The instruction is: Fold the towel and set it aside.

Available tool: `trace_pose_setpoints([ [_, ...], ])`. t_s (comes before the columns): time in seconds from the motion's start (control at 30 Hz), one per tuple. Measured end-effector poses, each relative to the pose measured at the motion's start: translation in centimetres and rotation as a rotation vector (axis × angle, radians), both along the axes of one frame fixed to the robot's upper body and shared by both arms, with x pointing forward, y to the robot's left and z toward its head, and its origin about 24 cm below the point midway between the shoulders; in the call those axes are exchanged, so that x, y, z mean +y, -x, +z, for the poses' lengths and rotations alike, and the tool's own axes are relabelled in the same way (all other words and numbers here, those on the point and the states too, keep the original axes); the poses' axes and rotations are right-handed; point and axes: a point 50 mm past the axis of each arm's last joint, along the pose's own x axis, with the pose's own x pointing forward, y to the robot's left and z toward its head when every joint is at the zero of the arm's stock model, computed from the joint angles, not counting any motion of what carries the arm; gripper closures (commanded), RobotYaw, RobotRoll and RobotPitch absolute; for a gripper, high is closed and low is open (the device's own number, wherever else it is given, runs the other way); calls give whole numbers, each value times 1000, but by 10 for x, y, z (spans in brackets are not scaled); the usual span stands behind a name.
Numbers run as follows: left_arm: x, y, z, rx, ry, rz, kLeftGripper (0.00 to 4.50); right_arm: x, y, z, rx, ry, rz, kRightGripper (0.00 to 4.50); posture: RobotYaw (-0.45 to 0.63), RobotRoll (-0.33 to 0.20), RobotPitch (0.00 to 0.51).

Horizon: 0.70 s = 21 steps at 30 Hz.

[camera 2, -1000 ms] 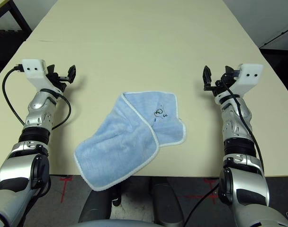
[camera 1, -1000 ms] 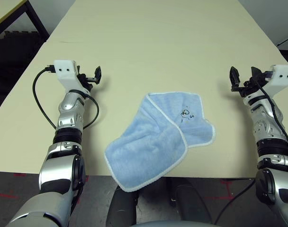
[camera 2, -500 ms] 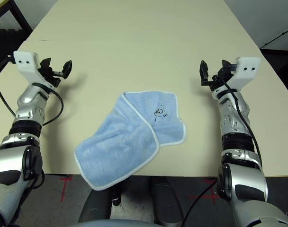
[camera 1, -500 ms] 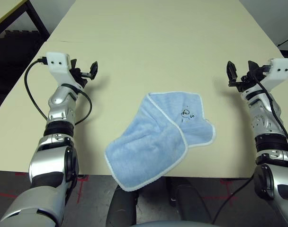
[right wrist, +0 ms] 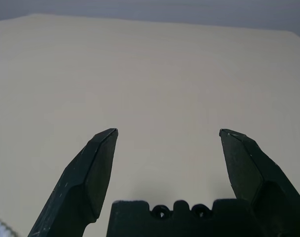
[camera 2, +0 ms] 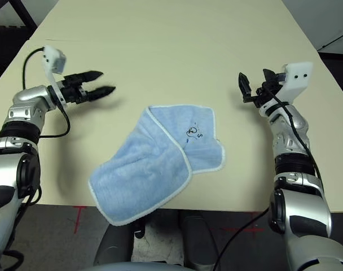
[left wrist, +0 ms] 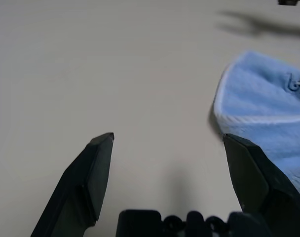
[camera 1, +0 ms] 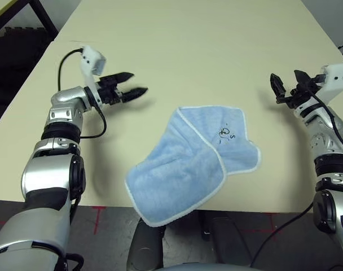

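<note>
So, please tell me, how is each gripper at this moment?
Left gripper: fingers open, holding nothing.
Right gripper: fingers open, holding nothing.

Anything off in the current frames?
One thing: the light-blue terry towel lies crookedly folded, its lower corner hanging past the near edge of the table. No spills or damage visible.
</note>
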Motion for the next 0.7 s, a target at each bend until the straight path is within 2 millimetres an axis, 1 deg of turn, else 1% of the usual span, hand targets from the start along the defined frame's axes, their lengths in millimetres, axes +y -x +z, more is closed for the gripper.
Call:
trace_pose_setpoints([
  [0.07, 3, 4, 5, 3, -48, -59, 35, -1, 1, 4, 0, 19, 25, 0, -22, 0, 257],
  [0.2, 3, 9, 2, 19, -107, -153, 35, -3, 1, 10, 5, 41, 57, 0, -15, 0, 260],
  [0.3, 3, 10, 1, 4, -124, -177, 35, -3, 0, 17, 16, 82, 91, 0, -12, 0, 263],
  [0.4, 0, 9, 8, -46, -133, -191, 35, -1, -2, 20, 45, 130, 135, 0, -12, 0, 264],
  [0.47, -2, 9, 13, -91, -136, -200, 35, 1, -3, 17, 102, 181, 193, 0, -11, 0, 267],
  [0.57, -2, 10, 16, -135, -145, -214, 35, 5, -4, 12, 259, 237, 329, 0, -5, 0, 270],
  [0.63, -2, 11, 17, -149, -146, -226, 35, 9, -6, 16, 337, 250, 399, 0, -3, 0, 271],
  [0.7, -3, 11, 17, -155, -143, -233, 35, 13, -8, 24, 373, 264, 436, 0, -1, 0, 273],
])
